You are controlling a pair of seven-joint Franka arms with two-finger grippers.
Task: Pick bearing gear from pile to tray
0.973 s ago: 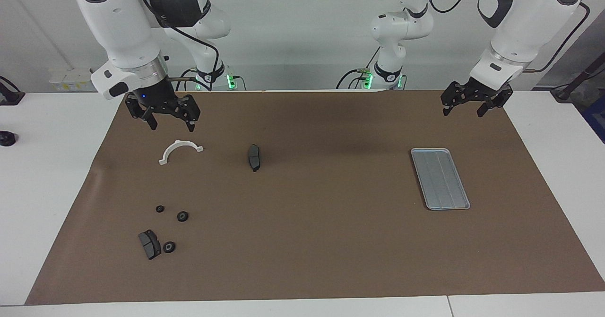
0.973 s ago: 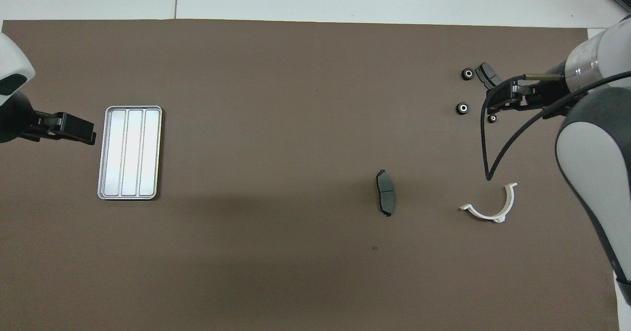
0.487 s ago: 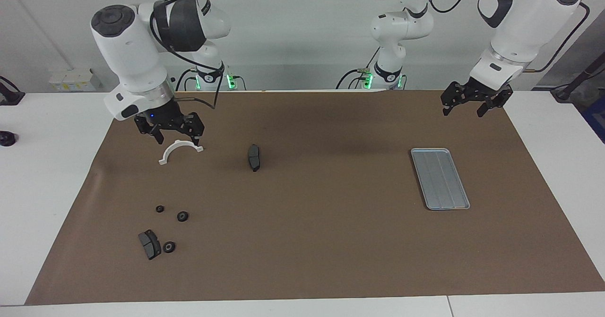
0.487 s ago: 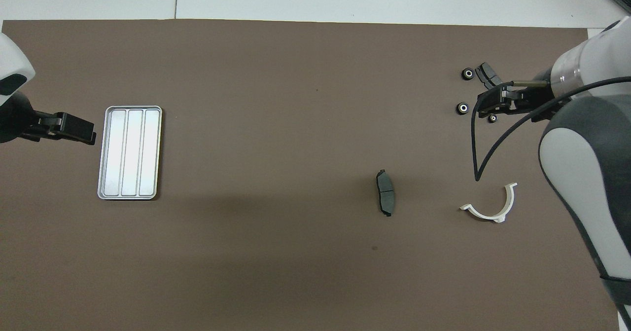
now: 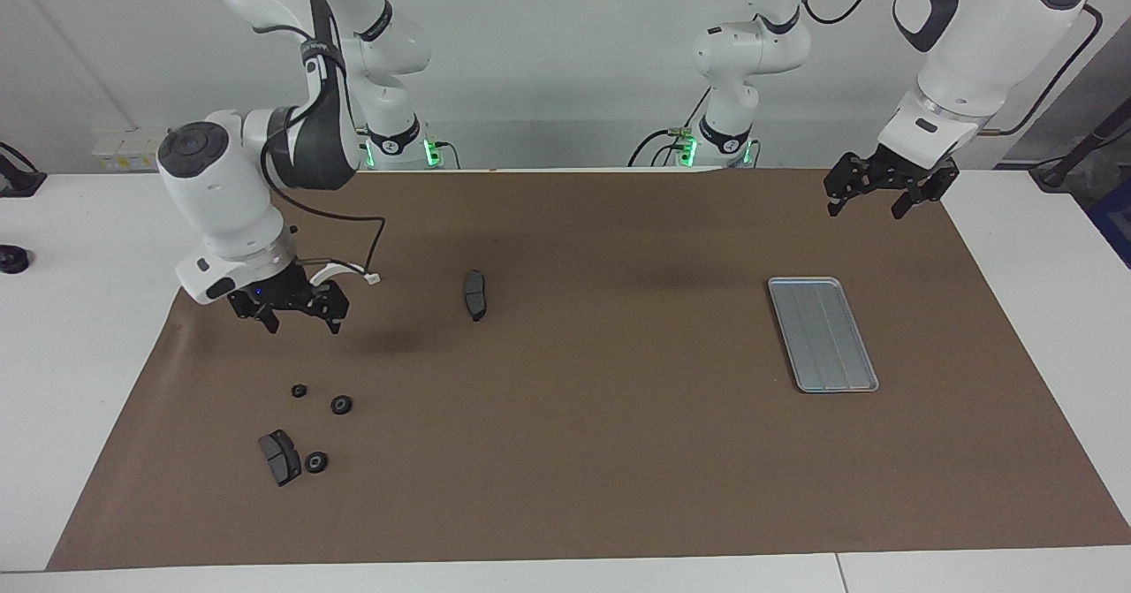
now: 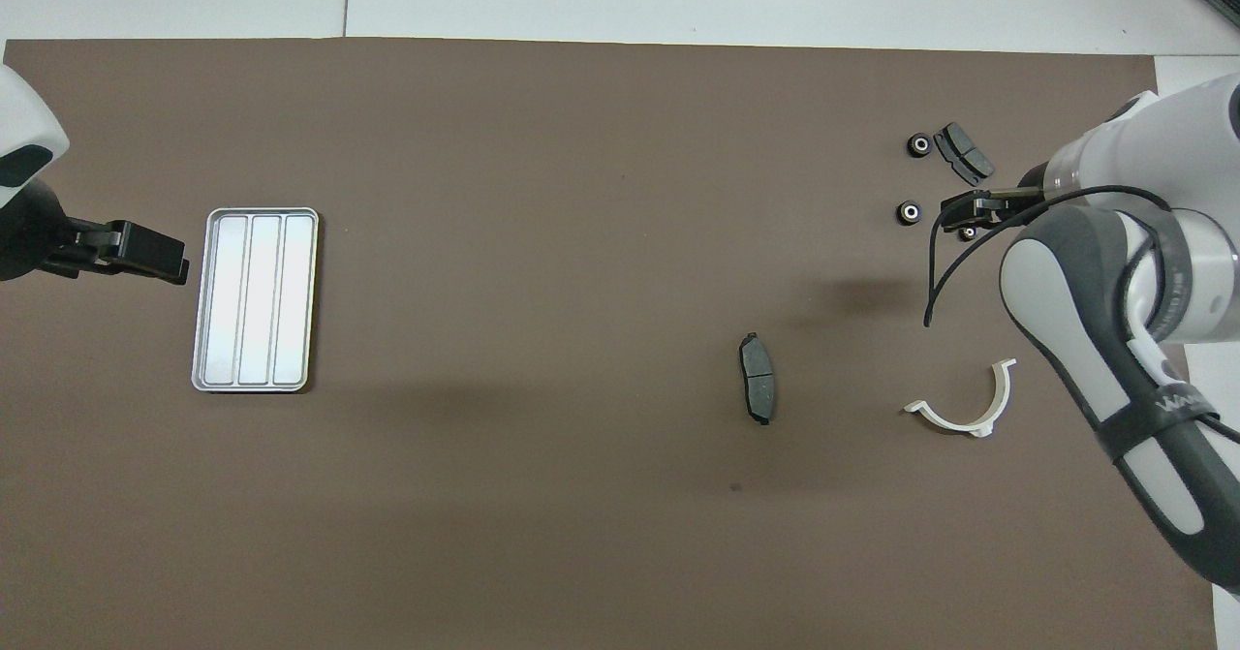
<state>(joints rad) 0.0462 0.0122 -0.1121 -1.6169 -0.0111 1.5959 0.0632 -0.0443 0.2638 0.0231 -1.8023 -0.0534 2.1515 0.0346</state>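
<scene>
the right gripper [image 5: 298,319] hangs with fingers spread wide and empty above the mat near the pile [image 5: 305,429], while the left gripper [image 5: 866,203] waits wide open beside the tray [image 5: 823,334].

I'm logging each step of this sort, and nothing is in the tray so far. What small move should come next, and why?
Probably lower the open right claw onto one black ring in the pile: it hangs empty above the mat short of it, and the tray holds nothing. The left claw waits open.

The white half-ring bracket [image 5: 353,270] is partly hidden by the right end effector [image 5: 300,321] in the facing view; the overhead view's edge cuts off the left end effector [image 6: 145,255].
</scene>
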